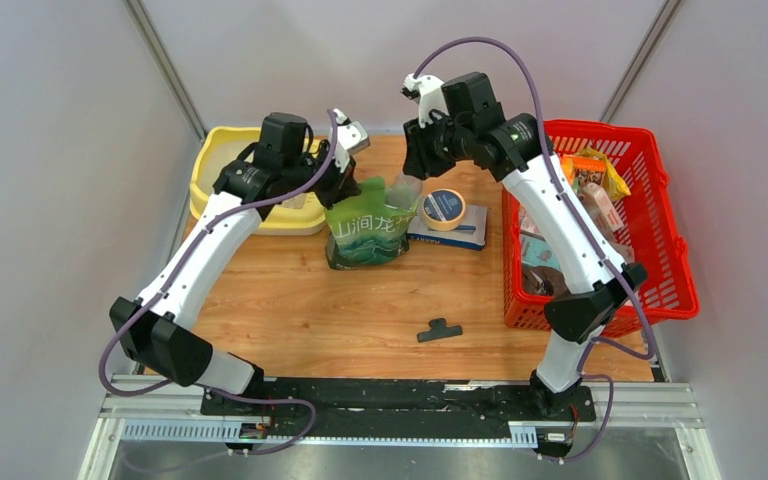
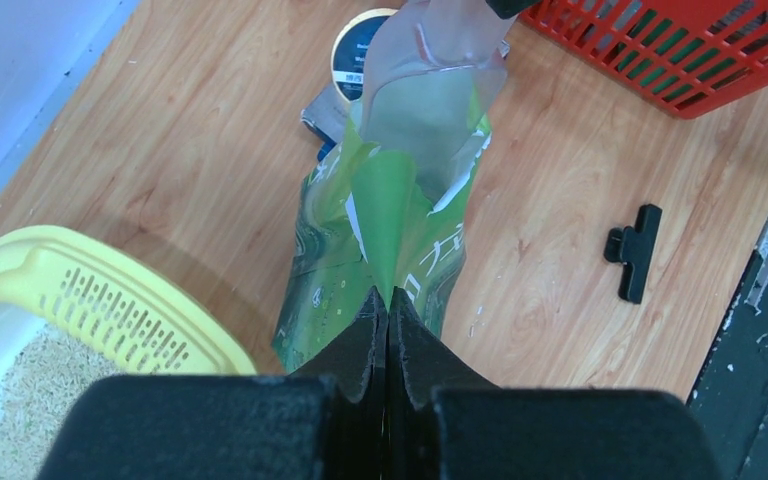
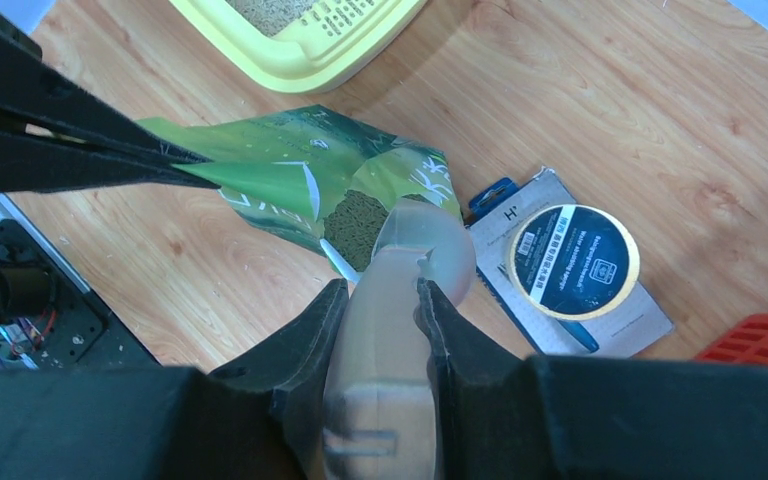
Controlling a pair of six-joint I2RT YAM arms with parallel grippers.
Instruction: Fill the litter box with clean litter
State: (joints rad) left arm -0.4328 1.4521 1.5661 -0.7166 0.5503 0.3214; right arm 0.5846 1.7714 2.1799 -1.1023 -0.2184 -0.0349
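Both arms arch inward; the left claw (image 2: 388, 302) pinches the green litter pouch (image 2: 375, 235) by its rim, and the right claw (image 3: 380, 292) clamps a translucent scoop (image 3: 422, 245) at its mouth.

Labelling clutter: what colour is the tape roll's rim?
Tape roll rim: pale yellow, best in right wrist view.

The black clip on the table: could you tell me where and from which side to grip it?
I would pinch the black clip across its narrow bar from straight above; it lies flat on the table with bare wood either side.
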